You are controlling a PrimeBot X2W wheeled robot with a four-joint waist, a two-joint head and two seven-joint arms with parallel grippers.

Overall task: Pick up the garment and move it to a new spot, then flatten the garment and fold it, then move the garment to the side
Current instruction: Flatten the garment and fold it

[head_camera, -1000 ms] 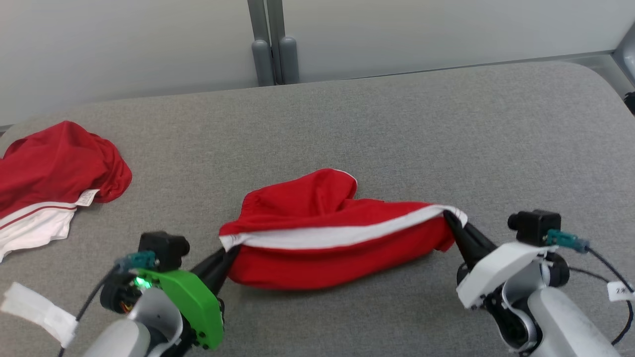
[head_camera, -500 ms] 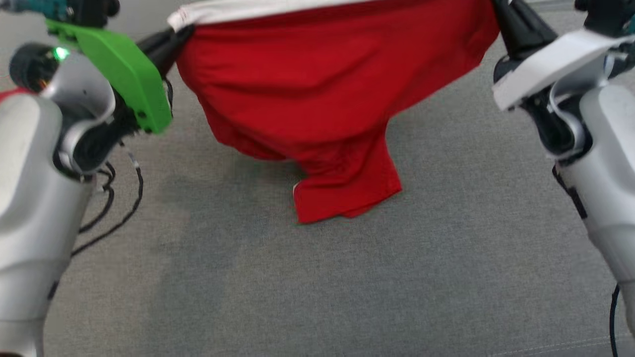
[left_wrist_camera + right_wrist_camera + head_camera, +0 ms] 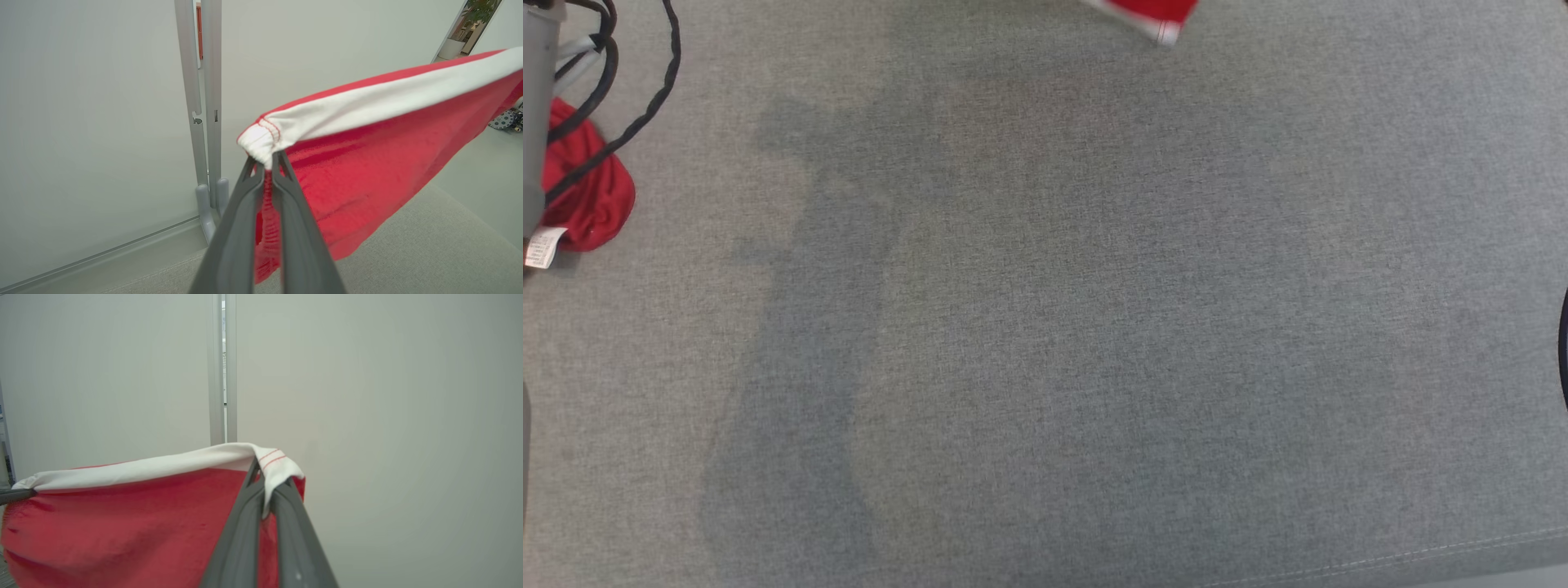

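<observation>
The left pincer (image 3: 265, 160) has its two fingers pressed together on one end of the shorts (image 3: 367, 139). It pinches the puckered tip of the white band (image 3: 388, 94) at the top of the shorts. The right pincer (image 3: 269, 477) is pressed together too, and it pinches the other end of that same band. A bit of white cloth folds over its tips.

The shorts hang in the air between the two pincers. The band is pulled out in a long line across the top of the shorts. The red part sags down under the band. From the right wrist, the dark tip of the left pincer shows at the far end of the shorts.

The grey surface (image 3: 1045, 327) lies under the shorts. From the head, one red corner of the shorts with a white edge shows at the top of the view, above the surface. I cannot tell if that corner touches the surface. Soft grey shadows lie on the surface below it.

Well apart from the shorts, on the robot's left, a second red cloth (image 3: 592, 196) lies bunched up on the surface. A small white tag (image 3: 541, 247) sticks out of it. A black cable (image 3: 645, 114) loops in front of it.

Behind the shorts stands a pale wall (image 3: 81, 122) with a grey post (image 3: 204, 102).
</observation>
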